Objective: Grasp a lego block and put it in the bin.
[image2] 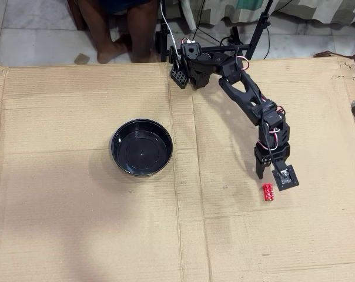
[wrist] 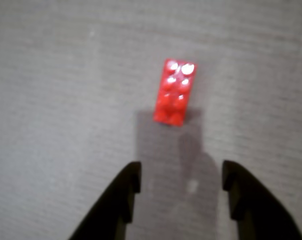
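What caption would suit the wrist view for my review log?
Open claw hovering over cardboard, its two dark tips framing a red lego block lying studs-up just ahead.

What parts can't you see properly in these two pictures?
- Lego block: blurry in the wrist view, tiny in the overhead view.
- Gripper: the wrist view's bottom edge cuts off its fingers.
- Bin: outside the wrist view.
- Person's legs: cut off by the overhead view's top edge.

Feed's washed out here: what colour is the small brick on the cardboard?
Bright red brick, clearest in the wrist view.
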`<state>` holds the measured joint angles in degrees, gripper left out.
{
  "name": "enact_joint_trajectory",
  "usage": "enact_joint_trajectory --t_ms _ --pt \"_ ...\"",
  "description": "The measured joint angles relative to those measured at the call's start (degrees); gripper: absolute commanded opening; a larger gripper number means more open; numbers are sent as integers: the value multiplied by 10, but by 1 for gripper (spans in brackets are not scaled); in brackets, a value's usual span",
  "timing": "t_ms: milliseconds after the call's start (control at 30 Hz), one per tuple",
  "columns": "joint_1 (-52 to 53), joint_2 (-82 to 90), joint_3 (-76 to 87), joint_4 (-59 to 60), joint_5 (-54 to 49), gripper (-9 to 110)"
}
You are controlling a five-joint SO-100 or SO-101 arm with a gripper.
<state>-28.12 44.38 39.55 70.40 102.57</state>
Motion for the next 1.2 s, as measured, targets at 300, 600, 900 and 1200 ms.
enact_joint_trajectory --t_ms 300,600,900,1200 --pt "-11 -75 -76 -61 2 20" --pt "-8 -115 -81 -134 2 20" --pt "-1 -154 -81 -134 -1 20" --pt "3 -176 -82 -141 -7 19"
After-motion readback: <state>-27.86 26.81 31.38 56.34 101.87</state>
